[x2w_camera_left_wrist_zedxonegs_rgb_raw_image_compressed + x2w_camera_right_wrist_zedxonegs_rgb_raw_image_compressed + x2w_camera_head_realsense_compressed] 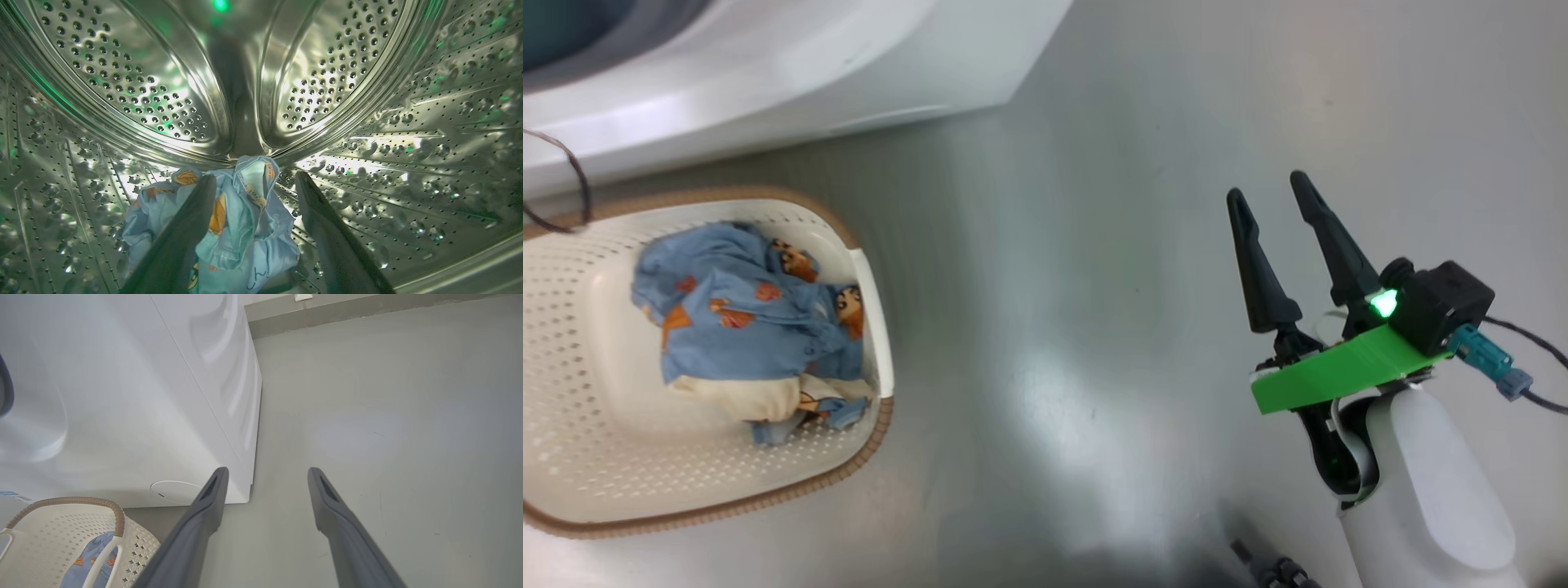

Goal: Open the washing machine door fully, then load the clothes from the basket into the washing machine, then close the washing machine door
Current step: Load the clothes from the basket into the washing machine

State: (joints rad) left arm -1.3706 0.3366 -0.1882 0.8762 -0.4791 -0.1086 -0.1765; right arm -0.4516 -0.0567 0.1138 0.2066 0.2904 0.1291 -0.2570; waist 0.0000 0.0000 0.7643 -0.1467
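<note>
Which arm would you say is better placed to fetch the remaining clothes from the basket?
Probably the right arm: its open, empty jaws hover near the basket, while the left jaws are inside the drum.

glary floor [1054, 408]; drum [122, 81] glints green, edges warped.

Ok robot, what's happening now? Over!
Left gripper open inside the drum, one garment lying by its fingers. Right gripper open, empty, above the floor. More clothes in the basket. Nothing in the way.

Clothes [752, 318] in basket [572, 392], nr washing machine [809, 65] front.
</note>
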